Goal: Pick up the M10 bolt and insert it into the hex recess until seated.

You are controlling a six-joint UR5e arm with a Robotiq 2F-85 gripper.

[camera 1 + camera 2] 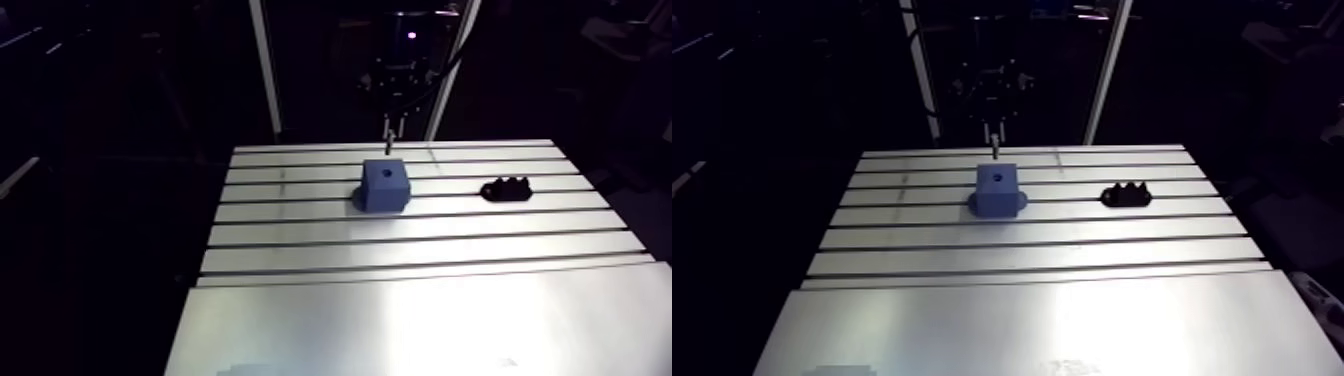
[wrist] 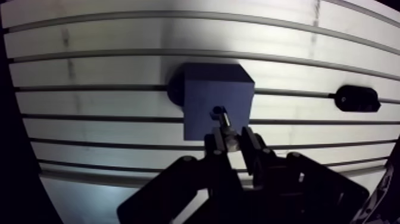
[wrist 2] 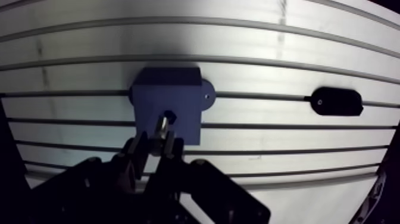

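Note:
A blue block [image 1: 386, 185] with a dark hole [image 1: 385, 173] in its top face stands on the slotted aluminium table [image 1: 400, 260], on a small flanged base. My gripper [image 2: 231, 138] hangs above the block's far side, shut on the M10 bolt [image 2: 225, 126], whose shank points down toward the block. In the wrist view the bolt's tip [image 3: 169, 115] lies over the block's top face [image 3: 169, 110], close to the hole. In the arm view the bolt [image 1: 389, 137] shows as a thin pin above the block's back edge, apart from it.
A black holder [image 1: 507, 188] with several bumps lies on the table to the right of the block; it also shows as a black holder [image 2: 357, 98] in the wrist view. T-slots run across the table. A smooth plate [image 1: 420, 330] covers the near part.

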